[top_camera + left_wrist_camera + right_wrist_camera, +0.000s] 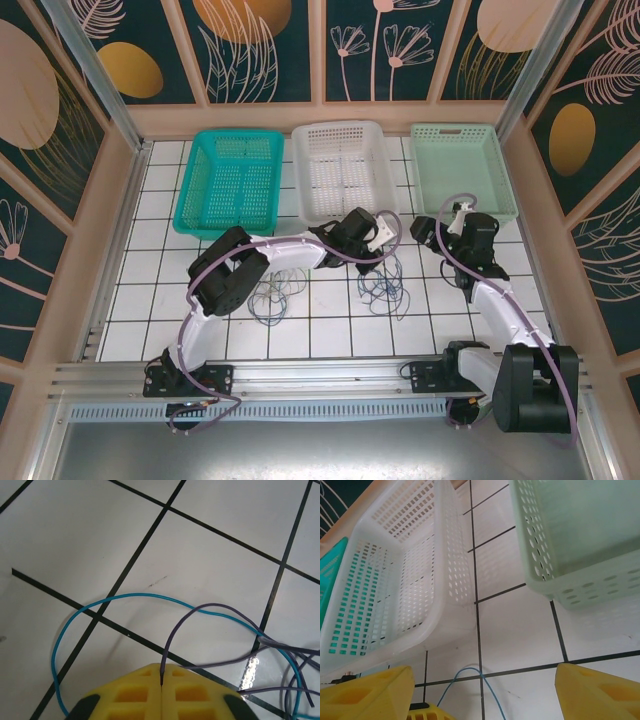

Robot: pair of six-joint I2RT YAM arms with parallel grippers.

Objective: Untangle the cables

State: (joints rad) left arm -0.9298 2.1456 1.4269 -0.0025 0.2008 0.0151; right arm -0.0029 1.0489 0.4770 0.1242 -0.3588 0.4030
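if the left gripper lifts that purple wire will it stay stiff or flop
Probably floppy: the purple wire is very thin and bends in a loose arc from the shut left gripper. Likely light, so it should lift easily. It crosses the teal wire and joins other wires at right, so it may drag those along.

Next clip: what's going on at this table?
Two robot arms are working on tangled thin cables on a tiled table. The left gripper is shut on the end of a greyish-purple wire, with a teal wire looped beside it. The right gripper is open and holds nothing, near the white basket and the mint basket.
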